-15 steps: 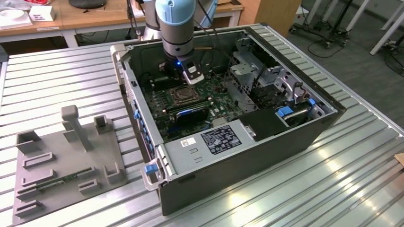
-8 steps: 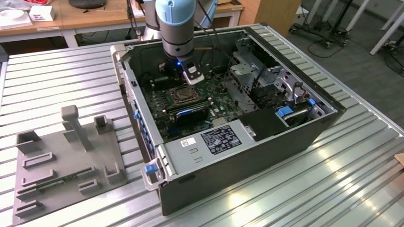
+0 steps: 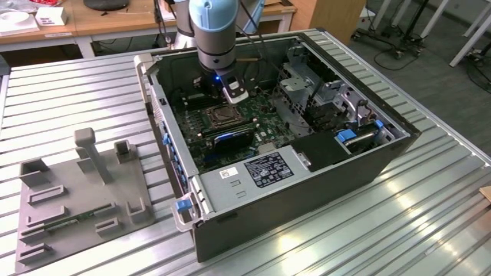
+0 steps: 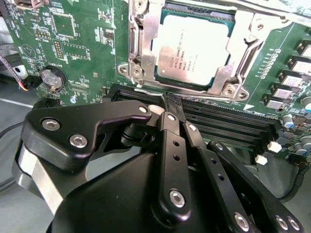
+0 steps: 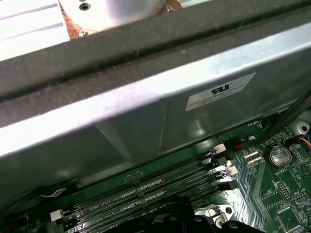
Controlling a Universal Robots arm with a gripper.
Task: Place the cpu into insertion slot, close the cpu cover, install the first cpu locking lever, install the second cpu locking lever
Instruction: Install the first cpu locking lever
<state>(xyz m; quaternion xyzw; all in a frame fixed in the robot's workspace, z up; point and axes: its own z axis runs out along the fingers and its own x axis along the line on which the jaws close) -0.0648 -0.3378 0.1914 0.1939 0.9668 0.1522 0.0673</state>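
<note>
In the second wrist view the cpu lies flat in the insertion slot. The silvery cpu cover is folded down around its edges. A thin metal lever rod runs along the socket's edge nearest my fingers. My gripper is shut, with its black fingertips pressed together right at the end of that rod, just over the black memory slots. I cannot tell whether the rod is pinched. In the exterior view the gripper hangs inside the open computer case, directly beside the socket.
The case's metal wall stands close behind the memory slots. A coin battery sits on the green motherboard. A drive cage fills the case toward the exterior view's right. A grey fixture plate lies on the ribbed table at the exterior view's left.
</note>
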